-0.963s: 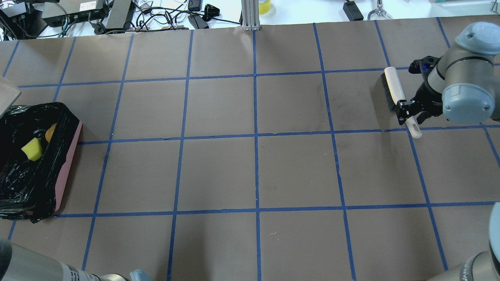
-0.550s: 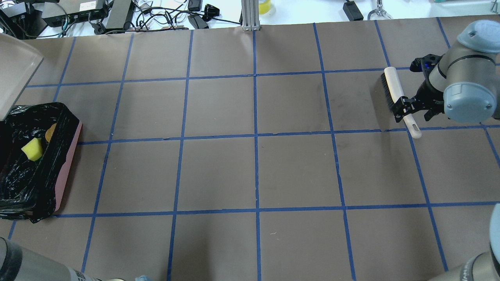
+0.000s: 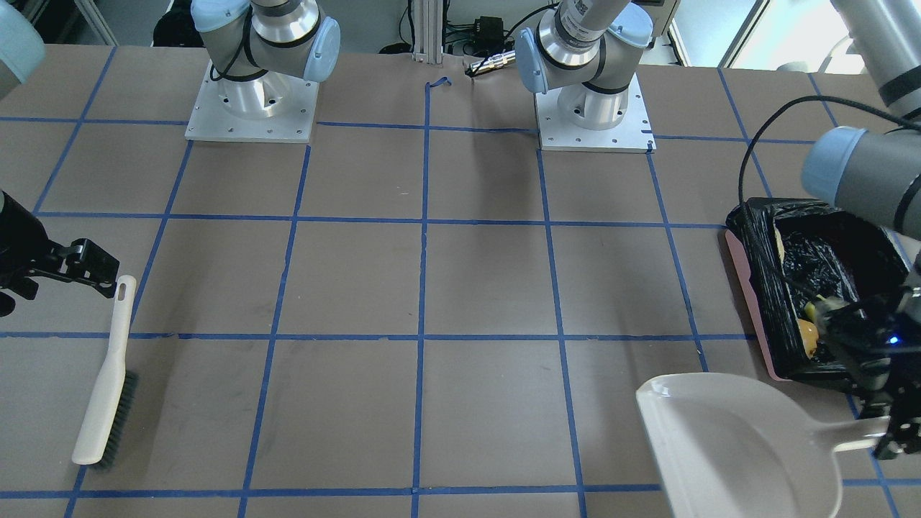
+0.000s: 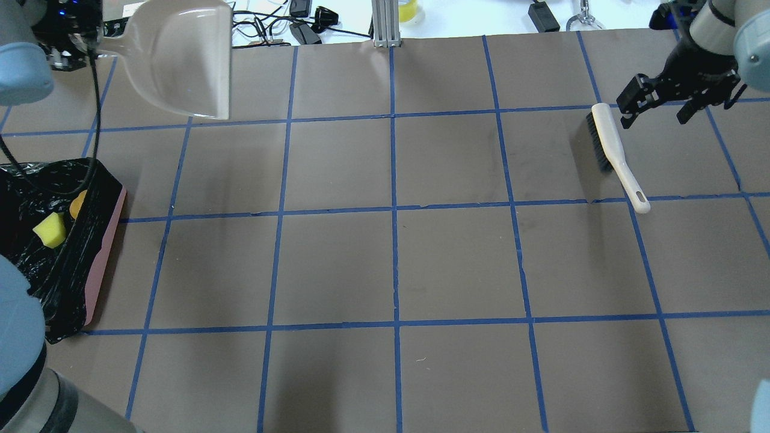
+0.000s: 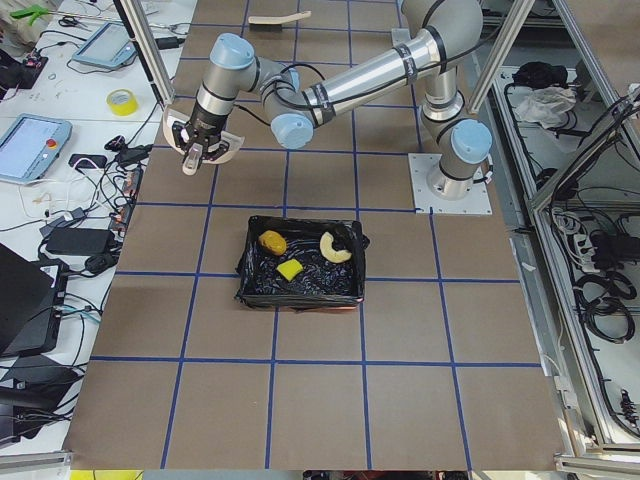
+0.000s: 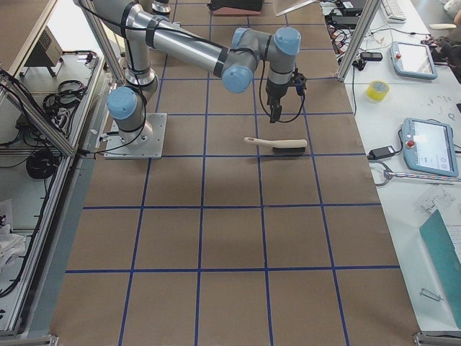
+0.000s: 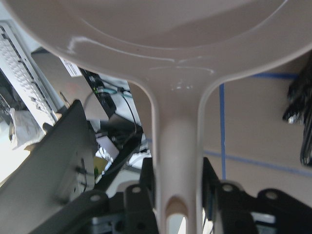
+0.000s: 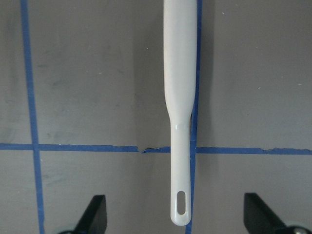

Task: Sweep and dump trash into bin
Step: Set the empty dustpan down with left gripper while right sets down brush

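Read the overhead view as a clock, with 12 at the far edge from the robot. The bin point(image 4: 107, 246) sits on the desk point(image 4: 391, 264) at 9 o'clock. All the trash is inside it: the sponge point(image 4: 49, 230) and the lump point(image 4: 77, 204) show from overhead, and the peel point(image 5: 335, 247) shows from the left side view. I see no loose trash on the brown paper, so I judge sweeping and dumping done. What is in hand now is putting the implements away.

Your left tool point(image 7: 178, 190) is clamped on the handle of the dustpan point(image 4: 180, 54), with a finger pressed against each side. The pan is empty and hangs at 11 o'clock, well apart from the bin and partly over the far edge of the desk. It looks lifted clear of the surface.

Your right tool point(image 8: 176, 215) is spread wide and grips nothing. It hovers above the brush point(image 4: 607, 144), which lies flat at 2 o'clock with its handle pointing toward 5. The wrist view shows the handle between the fingers, clear of both.

The next move, as I judge it, is to bring the pan back over the paper and lower it until it rests flat. Only then should you let go, since opening from this height and position could drop it off the edge. Take the right arm up and away without clipping the brush.
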### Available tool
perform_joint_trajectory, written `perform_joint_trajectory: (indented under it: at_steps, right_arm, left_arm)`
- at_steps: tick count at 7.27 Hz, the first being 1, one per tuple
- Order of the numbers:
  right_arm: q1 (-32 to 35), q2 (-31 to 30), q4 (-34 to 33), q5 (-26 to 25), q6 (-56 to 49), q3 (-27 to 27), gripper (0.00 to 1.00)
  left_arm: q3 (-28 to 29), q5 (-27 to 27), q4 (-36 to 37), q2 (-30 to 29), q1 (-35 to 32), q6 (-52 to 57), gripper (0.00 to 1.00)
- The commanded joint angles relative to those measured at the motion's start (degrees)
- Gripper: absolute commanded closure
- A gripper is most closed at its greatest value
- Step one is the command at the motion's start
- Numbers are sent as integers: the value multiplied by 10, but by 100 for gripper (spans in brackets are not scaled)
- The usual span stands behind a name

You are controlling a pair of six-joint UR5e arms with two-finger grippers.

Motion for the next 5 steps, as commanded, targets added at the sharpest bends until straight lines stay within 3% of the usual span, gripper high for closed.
perform_joint_trajectory:
  at_steps: [1, 2, 5]
  right_arm:
    - [69, -5, 40, -13, 40, -35, 1]
    - [91, -12, 58, -18, 54, -37, 1]
    - [146, -47, 104, -15, 117, -38, 1]
  left_arm:
    - [-2, -62, -23, -68, -35, -76, 100]
    - [-9, -63, -31, -94, -39, -91, 100]
    - [-4, -56, -148, -98, -43, -45, 100]
